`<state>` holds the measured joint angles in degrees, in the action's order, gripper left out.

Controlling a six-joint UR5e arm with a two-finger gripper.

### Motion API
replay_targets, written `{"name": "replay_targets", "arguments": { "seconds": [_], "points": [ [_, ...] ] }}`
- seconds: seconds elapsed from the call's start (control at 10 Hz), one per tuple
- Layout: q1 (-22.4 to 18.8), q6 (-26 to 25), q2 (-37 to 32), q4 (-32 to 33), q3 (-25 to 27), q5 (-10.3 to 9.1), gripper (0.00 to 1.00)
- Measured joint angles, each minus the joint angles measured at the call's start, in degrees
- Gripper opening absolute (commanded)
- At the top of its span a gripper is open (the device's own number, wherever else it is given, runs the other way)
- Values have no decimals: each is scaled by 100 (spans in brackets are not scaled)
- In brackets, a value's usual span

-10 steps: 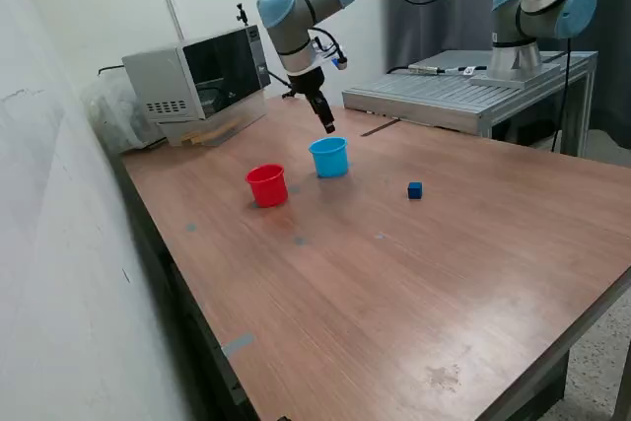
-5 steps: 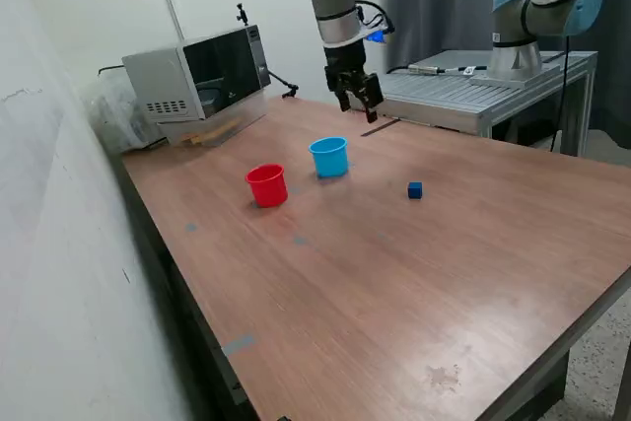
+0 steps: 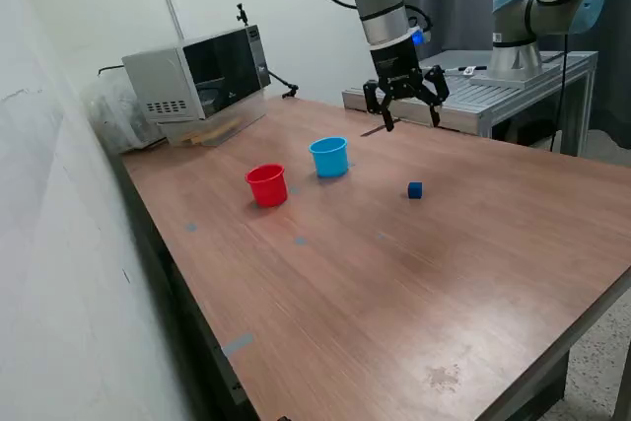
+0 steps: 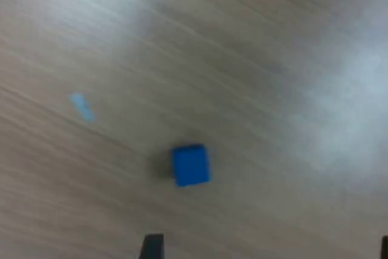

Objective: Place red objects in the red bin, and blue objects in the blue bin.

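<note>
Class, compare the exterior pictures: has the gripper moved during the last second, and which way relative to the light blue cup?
Yes. The gripper was just above the light blue cup; it now hangs open toward the exterior view's right of it, nearer the blue cube.

Gripper hangs above the table, fingers spread, nothing between them. Blue cube sits alone below and in front of the fingertips, bare wood on all sides. Blue cup and red cup stand well apart from it, toward the exterior view's left. Metal bench close behind the fingers.
</note>
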<state>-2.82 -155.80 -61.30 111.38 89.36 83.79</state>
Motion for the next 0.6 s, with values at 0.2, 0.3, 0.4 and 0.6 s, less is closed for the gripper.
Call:
{"name": "replay_targets", "arguments": {
  "seconds": [0.2, 0.3, 0.4, 0.6],
  "points": [
    [-7, 440, 69, 205, 201, -78, 100],
    [8, 575, 143, 351, 282, -86, 100],
    [19, 650, 235, 493, 341, -88, 100],
    [6, 704, 491, 729, 362, -78, 100]
  ]
}}
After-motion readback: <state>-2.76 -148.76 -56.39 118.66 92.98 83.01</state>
